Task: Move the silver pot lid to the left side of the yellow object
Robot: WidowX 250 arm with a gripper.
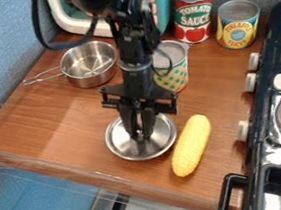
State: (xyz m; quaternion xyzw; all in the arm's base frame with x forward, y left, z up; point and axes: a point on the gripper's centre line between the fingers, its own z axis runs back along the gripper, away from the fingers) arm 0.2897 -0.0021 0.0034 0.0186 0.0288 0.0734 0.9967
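Camera view: the silver pot lid [123, 143] lay on the table [56, 129], at ten o'clock from the yellow corn [192, 145], the end effector [139, 136] pinched narrow at its centre. Placement seemed nearly finished; the next move called for release, then a straight lift.

Claw [140, 136] at lid [152, 149] beside 1 yellow corncob [191, 145]

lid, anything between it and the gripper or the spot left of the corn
Nothing visible either way: the gripper is down at the lid, which already lies left of the corn in the view.
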